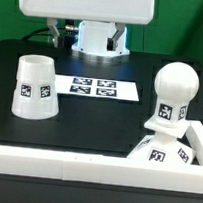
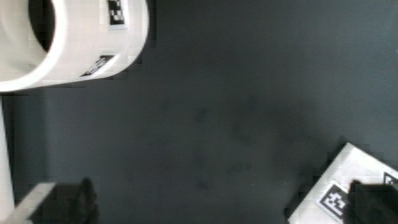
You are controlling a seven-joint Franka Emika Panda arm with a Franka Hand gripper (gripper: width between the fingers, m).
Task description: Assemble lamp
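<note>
**Lamp parts apart on table; gripper holding nothing**

The exterior view showed the black table point(image 1: 98, 114) with the shade point(image 1: 35, 86) standing on its wide end at the left of the frame, well apart from the other parts. The bulb point(image 1: 174, 91) stood upright on the base point(image 1: 163, 148) at the lower right, close against the white border bar point(image 1: 83, 166) that ran along the bottom edge. The marker board point(image 1: 96, 88) lay flat at the centre, between the shade and the bulb. The arm's white mount point(image 1: 100, 37) stood at the upper middle, behind the board.

In the wrist view, the gripper point(image 2: 222, 200) showed both dark fingers point(image 2: 68, 203) clearly, at the lower left and lower right. The fingers stood wide apart over bare table, clasping nothing. The shade's rim point(image 2: 63, 45) and a tagged white part point(image 2: 361, 180) were visible.
</note>
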